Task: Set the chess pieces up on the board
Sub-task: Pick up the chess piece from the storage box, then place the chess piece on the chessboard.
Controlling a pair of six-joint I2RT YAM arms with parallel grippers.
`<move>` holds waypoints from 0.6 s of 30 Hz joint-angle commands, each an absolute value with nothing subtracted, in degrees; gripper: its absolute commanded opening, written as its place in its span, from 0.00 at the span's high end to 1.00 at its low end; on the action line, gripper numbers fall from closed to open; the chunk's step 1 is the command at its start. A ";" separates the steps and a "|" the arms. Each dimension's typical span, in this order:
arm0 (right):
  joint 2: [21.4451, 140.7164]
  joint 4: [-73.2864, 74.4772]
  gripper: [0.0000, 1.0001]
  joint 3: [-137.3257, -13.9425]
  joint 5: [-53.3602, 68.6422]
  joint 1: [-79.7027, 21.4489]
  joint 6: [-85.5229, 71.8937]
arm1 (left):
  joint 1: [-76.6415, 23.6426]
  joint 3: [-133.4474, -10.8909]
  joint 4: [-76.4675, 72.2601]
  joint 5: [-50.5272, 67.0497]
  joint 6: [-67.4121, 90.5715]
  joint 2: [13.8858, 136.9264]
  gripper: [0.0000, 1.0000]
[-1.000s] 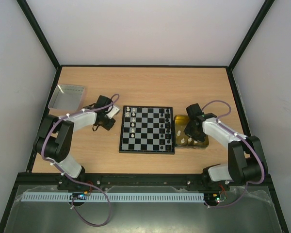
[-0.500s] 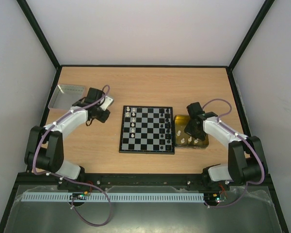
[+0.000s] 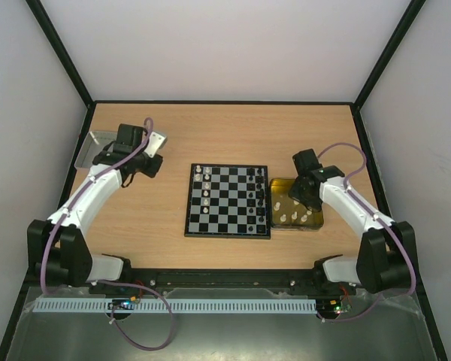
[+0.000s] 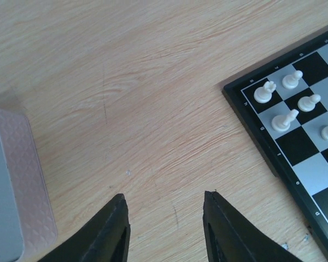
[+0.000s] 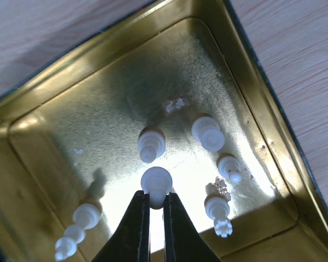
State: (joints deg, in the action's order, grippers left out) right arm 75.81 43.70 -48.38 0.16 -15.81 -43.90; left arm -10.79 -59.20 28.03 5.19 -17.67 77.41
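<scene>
**Operator:** Report the left gripper (image 4: pixel 164 221).

**Inspector:** Its fingers (image 4: pixel 112 232) stand apart with nothing between them, over the bare wooden table (image 4: pixel 153 82). A second ago it hung just beside the left edge of the small black-and-white checkered chessboard (image 3: pixel 228 201). It has since risen higher above the table, near the grey metal tray (image 3: pixel 90 147) (the tray's rim shows at the left of the wrist view).

**Operator:** And the right gripper (image 5: pixel 153 201)?

**Inspector:** It is clamped on a white round-topped chess piece (image 5: pixel 156 180) inside the shiny yellow rectangular tray (image 5: pixel 251 82). Compared with a second ago, it has risen slightly over that tray.

**Operator:** Where do the pieces stand?

**Inspector:** The board is unmoved, centred between the arms. White pieces (image 3: pixel 203 188) occupy its left columns and black pieces (image 3: pixel 259 197) its right. Five loose white pieces (image 5: pixel 208 132) surround the gripped one in the yellow tray.
</scene>
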 commanded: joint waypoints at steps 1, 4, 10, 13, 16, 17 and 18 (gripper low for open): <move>72.25 50.48 0.98 -52.71 -0.78 -15.60 -42.67 | -10.29 -58.74 29.06 7.77 -17.33 75.96 0.57; 70.49 53.10 0.98 -56.09 -0.80 -15.89 -42.59 | -10.22 -57.52 28.14 9.51 -17.10 75.47 0.52; 70.31 55.86 0.98 -61.46 -0.38 -21.67 -44.88 | -10.24 -56.00 26.69 9.72 -16.66 75.62 0.44; 71.98 56.16 0.98 -64.11 -1.31 -28.03 -47.99 | -10.28 -55.24 26.10 9.59 -16.49 75.07 0.43; 74.64 55.26 0.98 -66.57 -1.90 -35.21 -51.19 | -10.28 -54.75 25.82 9.42 -16.27 74.55 0.34; 75.70 54.84 0.98 -67.31 -2.05 -38.33 -52.07 | -10.28 -54.69 25.80 9.36 -16.31 74.53 0.32; 76.75 54.16 0.98 -67.78 -2.11 -40.57 -52.78 | -10.28 -54.60 25.76 9.28 -16.22 74.52 0.31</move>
